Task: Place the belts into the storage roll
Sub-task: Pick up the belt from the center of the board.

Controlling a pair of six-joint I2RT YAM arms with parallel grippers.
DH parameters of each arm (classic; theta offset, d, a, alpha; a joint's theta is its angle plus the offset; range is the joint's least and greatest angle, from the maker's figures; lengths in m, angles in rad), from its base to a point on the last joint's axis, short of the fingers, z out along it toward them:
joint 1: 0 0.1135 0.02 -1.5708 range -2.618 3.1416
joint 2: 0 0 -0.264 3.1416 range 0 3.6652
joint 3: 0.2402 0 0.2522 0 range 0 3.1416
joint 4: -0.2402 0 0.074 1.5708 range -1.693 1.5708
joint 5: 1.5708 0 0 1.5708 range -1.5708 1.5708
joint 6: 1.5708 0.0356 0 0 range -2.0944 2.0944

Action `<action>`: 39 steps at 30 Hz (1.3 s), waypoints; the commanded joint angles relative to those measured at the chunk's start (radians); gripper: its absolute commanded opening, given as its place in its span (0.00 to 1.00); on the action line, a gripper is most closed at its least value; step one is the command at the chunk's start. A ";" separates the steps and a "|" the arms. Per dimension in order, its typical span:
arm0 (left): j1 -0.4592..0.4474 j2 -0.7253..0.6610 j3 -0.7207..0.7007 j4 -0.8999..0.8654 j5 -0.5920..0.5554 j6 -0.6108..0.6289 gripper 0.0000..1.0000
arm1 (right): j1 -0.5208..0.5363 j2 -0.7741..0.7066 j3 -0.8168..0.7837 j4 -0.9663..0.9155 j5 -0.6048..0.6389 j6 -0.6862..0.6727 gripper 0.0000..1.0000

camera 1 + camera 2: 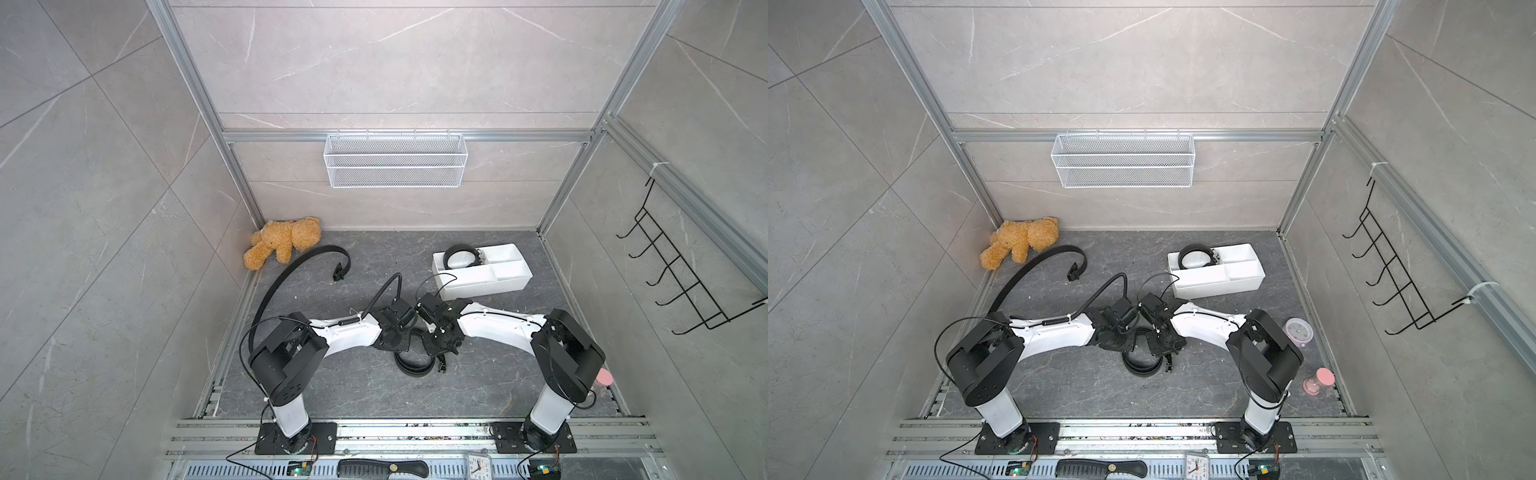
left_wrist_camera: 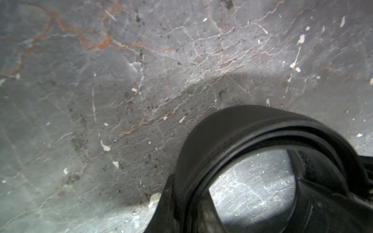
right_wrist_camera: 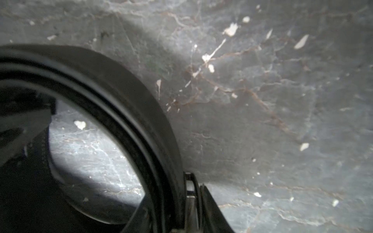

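The dark marble floor point(image 1: 374, 399) fills the lower frame in both top views, where the left arm point(image 1: 353, 332) and right arm point(image 1: 498, 328) meet at centre over a ringed belt point(image 1: 411, 372). A long loose belt point(image 1: 328, 249) arcs through the left beside a teddy bear point(image 1: 282, 243). The white storage roll point(image 1: 486, 286) sits right of centre, a stowed belt point(image 1: 457, 248) coiled in its upper-left compartment. The left gripper point(image 2: 179, 213) is clenched on the ring's wall, while the right gripper point(image 3: 177, 211) straddles that wall by the buckle point(image 3: 189, 187), its pinch impossible to tell.
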 commanded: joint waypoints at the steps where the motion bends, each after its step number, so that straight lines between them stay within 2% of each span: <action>1: -0.024 -0.016 -0.062 -0.070 0.035 -0.013 0.00 | 0.036 0.025 0.001 0.057 0.008 0.030 0.17; 4: -0.024 -0.034 -0.078 -0.064 0.039 -0.024 0.00 | 0.053 0.026 -0.002 0.068 0.040 0.038 0.00; 5: -0.024 -0.047 -0.085 -0.059 0.040 -0.030 0.01 | 0.056 0.020 -0.004 0.070 0.053 0.037 0.00; 6: -0.023 -0.061 -0.088 -0.055 0.047 -0.038 0.06 | 0.060 0.007 -0.008 0.071 0.075 0.033 0.00; 11: -0.021 -0.178 -0.059 -0.088 0.028 -0.040 0.46 | 0.062 -0.106 -0.059 0.105 0.189 0.004 0.00; 14: -0.011 -0.264 -0.029 -0.106 0.017 -0.027 0.57 | 0.062 -0.157 -0.082 0.127 0.241 -0.013 0.00; 17: 0.001 -0.336 0.011 -0.127 0.010 -0.010 0.61 | 0.060 -0.201 -0.104 0.175 0.272 -0.022 0.00; 18: 0.004 -0.359 0.019 -0.132 0.008 -0.007 0.68 | 0.058 -0.214 -0.112 0.191 0.283 -0.022 0.00; 22: 0.029 -0.469 0.048 -0.167 -0.010 -0.011 0.70 | 0.043 -0.297 -0.145 0.253 0.373 -0.022 0.00; 28: 0.117 -0.627 0.021 -0.210 -0.028 -0.013 0.70 | -0.019 -0.417 -0.128 0.348 0.482 -0.110 0.00; 35: 0.170 -0.664 -0.064 -0.190 -0.017 0.003 0.71 | -0.184 -0.433 -0.092 0.528 0.484 -0.270 0.00; 39: 0.177 -0.655 -0.126 -0.140 -0.004 -0.010 0.71 | -0.310 -0.421 -0.141 0.710 0.399 -0.287 0.00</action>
